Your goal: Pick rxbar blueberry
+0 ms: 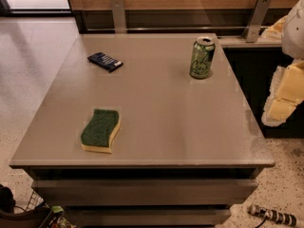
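Observation:
The rxbar blueberry (105, 61) is a small flat dark navy bar with white print. It lies at the far left of the grey table (161, 122). My gripper (281, 103) shows as pale cream parts at the right edge of the view, off the table's right side and well away from the bar. It holds nothing that I can see.
A green drink can (202, 57) stands upright at the far right of the table. A green-and-yellow sponge (100, 130) lies near the front left. A wooden wall with metal brackets (118, 14) runs behind the table. Cables lie on the floor at the front right (273, 215).

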Motion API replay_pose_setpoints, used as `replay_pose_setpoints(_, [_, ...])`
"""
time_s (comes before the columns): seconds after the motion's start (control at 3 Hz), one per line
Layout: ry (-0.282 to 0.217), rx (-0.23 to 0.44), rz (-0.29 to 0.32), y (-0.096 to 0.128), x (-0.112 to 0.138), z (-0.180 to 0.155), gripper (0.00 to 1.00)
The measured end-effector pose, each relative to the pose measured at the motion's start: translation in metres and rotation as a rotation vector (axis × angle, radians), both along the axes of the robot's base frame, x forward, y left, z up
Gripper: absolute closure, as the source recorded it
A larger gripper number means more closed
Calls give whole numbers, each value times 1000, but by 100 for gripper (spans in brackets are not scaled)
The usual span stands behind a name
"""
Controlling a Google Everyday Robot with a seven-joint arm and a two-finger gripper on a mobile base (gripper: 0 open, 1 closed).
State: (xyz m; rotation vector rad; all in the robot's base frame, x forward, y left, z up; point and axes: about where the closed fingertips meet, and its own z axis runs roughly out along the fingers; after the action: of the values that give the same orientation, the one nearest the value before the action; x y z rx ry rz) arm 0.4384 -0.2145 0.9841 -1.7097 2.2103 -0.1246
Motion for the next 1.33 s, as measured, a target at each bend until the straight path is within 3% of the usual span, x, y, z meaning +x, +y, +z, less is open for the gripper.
replay_pose_setpoints(0.33, [-7, 3, 2, 1, 3, 1, 0])
replay_pose_setpoints(0.67, [-61, 29, 20, 7, 23, 6, 0])
replay_pose_setpoints(1.0, [-151, 123, 69, 32, 65, 14, 0])
replay_pose_setpoints(1.33, [-267, 368, 89, 82, 121, 11, 0])
